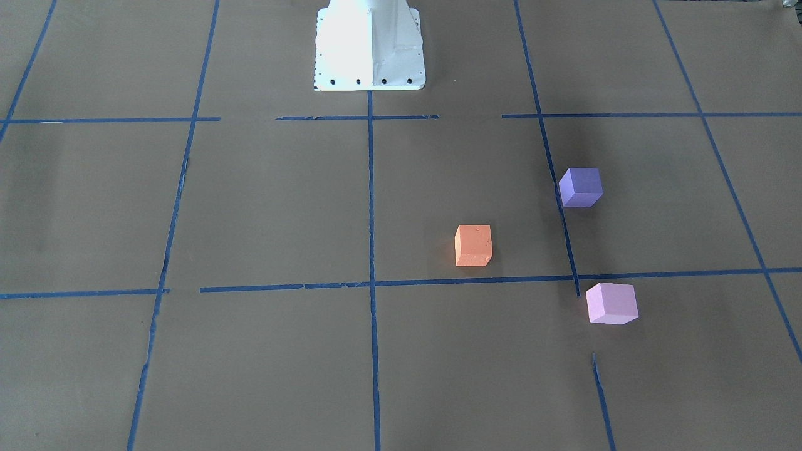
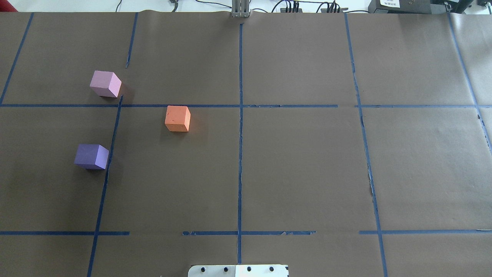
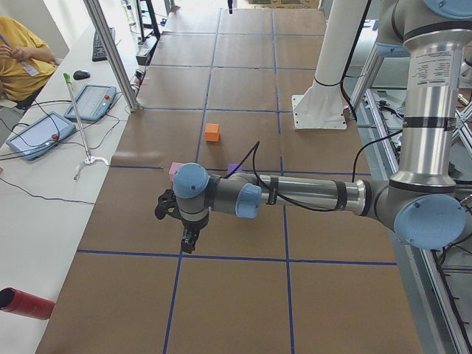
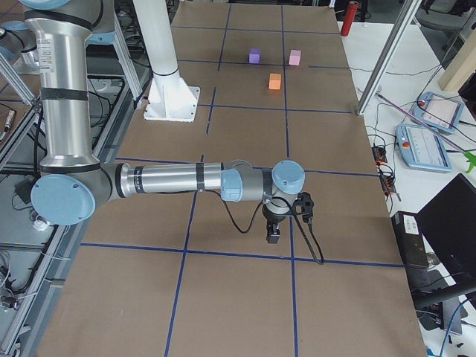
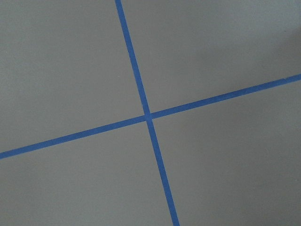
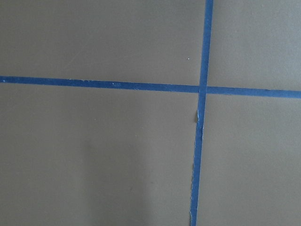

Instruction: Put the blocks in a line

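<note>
Three cubes sit apart on the brown table on my left side. The orange block (image 1: 473,245) (image 2: 177,119) is nearest the centre line. The dark purple block (image 1: 581,186) (image 2: 91,156) is further left and closer to me. The pale pink block (image 1: 611,303) (image 2: 105,84) is further left and farther from me. My left gripper (image 3: 189,240) points down over the table's left end, away from the blocks. My right gripper (image 4: 273,234) points down over the right end. I cannot tell whether either is open or shut. Both wrist views show only paper and tape.
Blue tape lines (image 2: 240,127) divide the brown paper into a grid. The white robot base (image 1: 369,47) stands at my edge of the table. A red cylinder (image 3: 26,304) lies off the table's left end. An operator (image 3: 22,55) and teach pendants (image 3: 94,102) are beside the far side.
</note>
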